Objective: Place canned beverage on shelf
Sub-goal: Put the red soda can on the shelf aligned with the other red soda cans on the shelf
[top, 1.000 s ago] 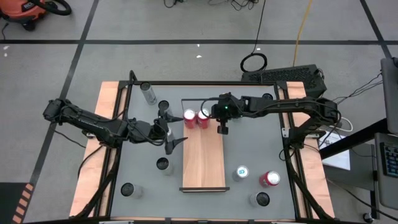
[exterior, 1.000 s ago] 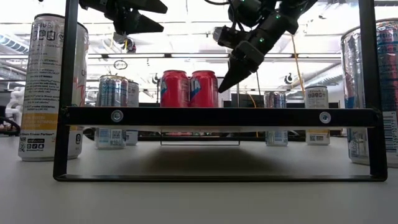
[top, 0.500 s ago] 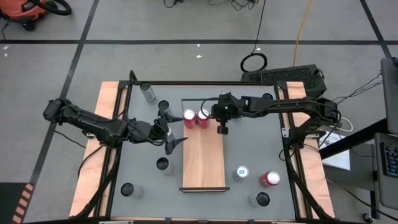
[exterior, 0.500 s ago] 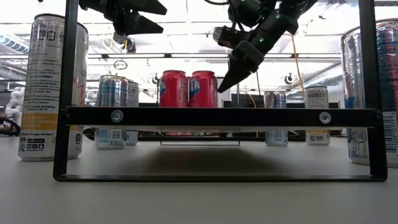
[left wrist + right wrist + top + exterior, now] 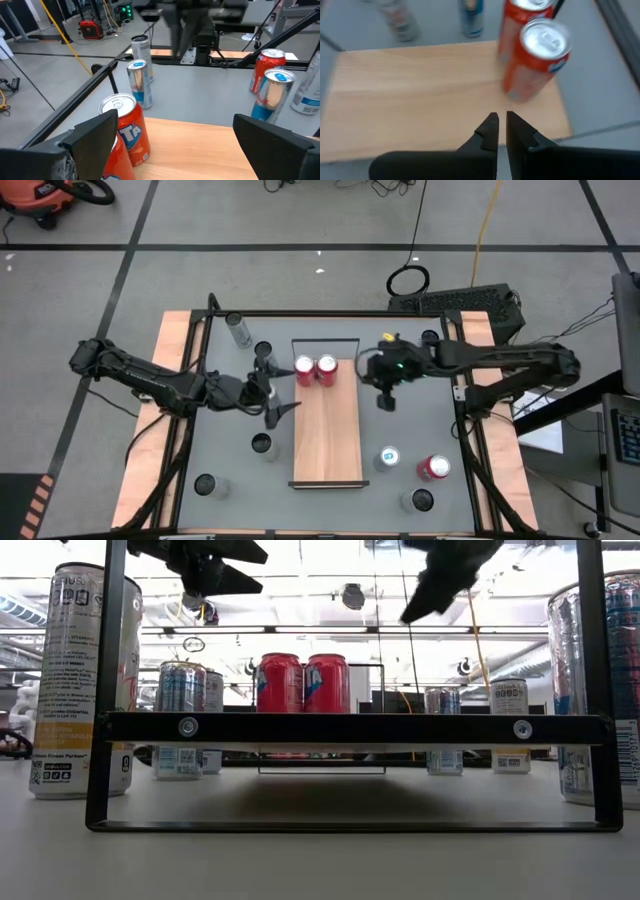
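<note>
Grey tabletop [image 5: 400, 435] carrying a long wooden shelf [image 5: 326, 430] down its middle, thin black wire rail [image 5: 325, 342] closing off the far short end. Standing upright on the shelf just inside that rail, two red cans [image 5: 316, 368], side by side and touching. Scattered over the table around the shelf, several other cans: a tall silver one [image 5: 238, 330] near the far left corner, a blue-topped one [image 5: 388, 458] and another red one [image 5: 433, 468] off the shelf's right side.

Hovering just past the shelf's right edge, near the red pair but not touching them: right gripper [image 5: 385, 398], fingers [image 5: 490, 131] pressed together, gripping nothing. Waiting over the table left of the shelf: left gripper [image 5: 275, 394], fingers [image 5: 92, 135] spread wide, holding nothing, facing the red cans across the board.
</note>
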Robot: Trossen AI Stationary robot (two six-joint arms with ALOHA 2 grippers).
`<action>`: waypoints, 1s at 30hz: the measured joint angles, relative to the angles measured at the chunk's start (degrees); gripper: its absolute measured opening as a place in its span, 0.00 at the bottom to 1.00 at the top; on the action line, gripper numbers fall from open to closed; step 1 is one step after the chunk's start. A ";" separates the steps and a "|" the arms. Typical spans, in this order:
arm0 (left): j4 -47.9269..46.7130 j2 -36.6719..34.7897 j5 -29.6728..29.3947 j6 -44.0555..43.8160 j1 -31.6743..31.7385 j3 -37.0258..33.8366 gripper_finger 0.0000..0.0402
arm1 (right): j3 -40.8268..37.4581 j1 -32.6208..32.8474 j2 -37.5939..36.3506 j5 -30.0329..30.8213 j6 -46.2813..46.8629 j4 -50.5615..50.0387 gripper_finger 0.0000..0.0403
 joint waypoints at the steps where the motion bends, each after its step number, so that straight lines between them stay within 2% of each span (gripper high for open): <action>1: 0.00 0.00 0.00 0.01 -0.23 0.00 0.99 | 0.02 1.31 -1.11 0.00 1.33 -1.40 0.00; 13: 1.50 0.01 0.14 -1.30 -3.99 0.00 0.99 | 0.00 18.40 -5.60 0.33 19.86 -17.75 0.00; 23: 1.95 0.02 0.25 -2.73 -6.20 0.00 0.99 | 0.00 30.76 -5.60 4.51 33.09 -18.48 0.00; 30: 2.76 -0.02 0.25 -2.56 -6.20 0.00 0.99 | 0.00 36.19 -5.60 4.63 38.23 -18.50 0.00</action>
